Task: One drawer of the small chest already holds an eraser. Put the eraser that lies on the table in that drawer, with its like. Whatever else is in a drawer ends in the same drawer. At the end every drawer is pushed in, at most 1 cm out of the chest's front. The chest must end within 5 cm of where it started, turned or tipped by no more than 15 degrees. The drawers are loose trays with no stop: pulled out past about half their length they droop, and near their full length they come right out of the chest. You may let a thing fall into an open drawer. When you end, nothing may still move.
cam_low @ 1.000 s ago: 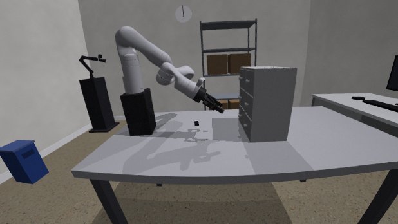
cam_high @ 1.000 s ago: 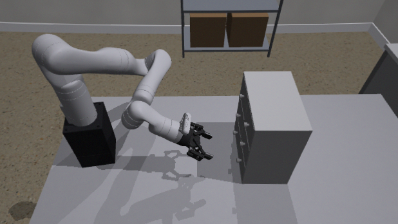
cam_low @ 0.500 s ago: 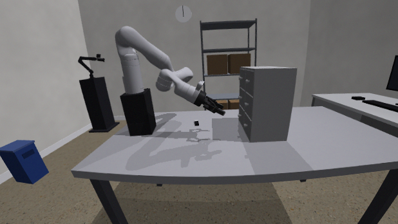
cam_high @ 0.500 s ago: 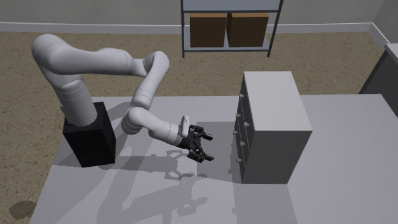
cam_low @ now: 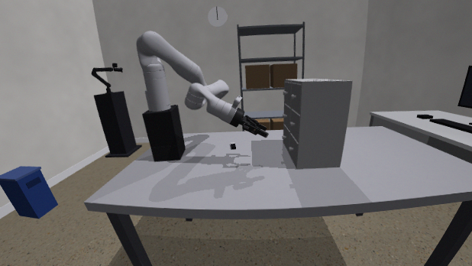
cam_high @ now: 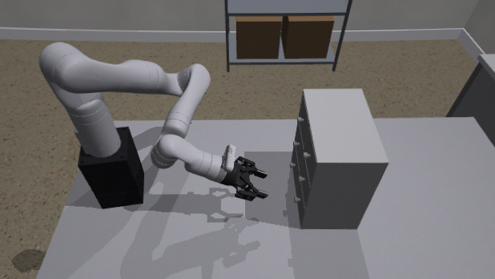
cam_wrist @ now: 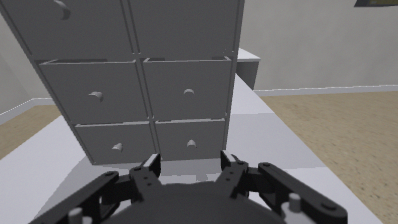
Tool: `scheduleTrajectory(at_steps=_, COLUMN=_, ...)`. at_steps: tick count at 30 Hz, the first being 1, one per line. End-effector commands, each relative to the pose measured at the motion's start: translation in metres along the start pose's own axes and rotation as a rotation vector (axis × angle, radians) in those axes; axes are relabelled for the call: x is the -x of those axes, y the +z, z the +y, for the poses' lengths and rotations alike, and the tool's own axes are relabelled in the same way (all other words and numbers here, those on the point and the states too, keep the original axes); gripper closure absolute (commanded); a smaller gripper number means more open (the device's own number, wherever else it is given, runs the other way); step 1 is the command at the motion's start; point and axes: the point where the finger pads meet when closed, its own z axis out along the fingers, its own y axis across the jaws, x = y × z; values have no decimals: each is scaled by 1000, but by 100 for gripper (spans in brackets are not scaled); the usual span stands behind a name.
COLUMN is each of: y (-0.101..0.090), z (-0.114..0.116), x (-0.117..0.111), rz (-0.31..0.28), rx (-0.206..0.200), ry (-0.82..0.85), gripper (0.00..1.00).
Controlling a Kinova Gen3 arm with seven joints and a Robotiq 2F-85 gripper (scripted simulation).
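The gripper [cam_high: 265, 184] [cam_low: 264, 131] [cam_wrist: 190, 160] is partly open, its fingers apart with nothing between them. It hangs above the table [cam_high: 424, 180] [cam_low: 229, 191] [cam_wrist: 270, 145], tilted down and pointing at the chest [cam_high: 340, 124] [cam_low: 324, 122] [cam_wrist: 144, 90], short of touching it.

The eraser [cam_low: 233, 146], a small black-and-white block, lies on the table behind the gripper, below it and on the arm's base side, well apart from the fingers. The chest stands on the opposite side, ahead of the fingertips.

The exterior view shows the eraser; the top view does not, the arm being over that part of the table, and the wrist view looks past it to the chest. Only the wrist view faces the drawer fronts squarely: two columns, with a round-ended knob on each of the five lower or left fronts whose knobs show. The middle-right knob [cam_wrist: 188, 92] and bottom-right knob [cam_wrist: 191, 144] are ahead of the gap between the fingers. The drawers look pushed in or nearly so; what they hold cannot be seen.
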Motion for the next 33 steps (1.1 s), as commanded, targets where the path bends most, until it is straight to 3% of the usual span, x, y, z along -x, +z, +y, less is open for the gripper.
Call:
scheduleTrajectory(at_steps=1, y=0, z=0, x=-1, rz=1, rx=0, ry=0, gripper=67)
scheduleTrajectory(at_steps=21, y=2, z=0, x=0, rz=1, rx=0, ry=0, gripper=67)
scheduleTrajectory(at_steps=33, y=32, z=0, x=11, rz=1, rx=0, ry=0, gripper=67)
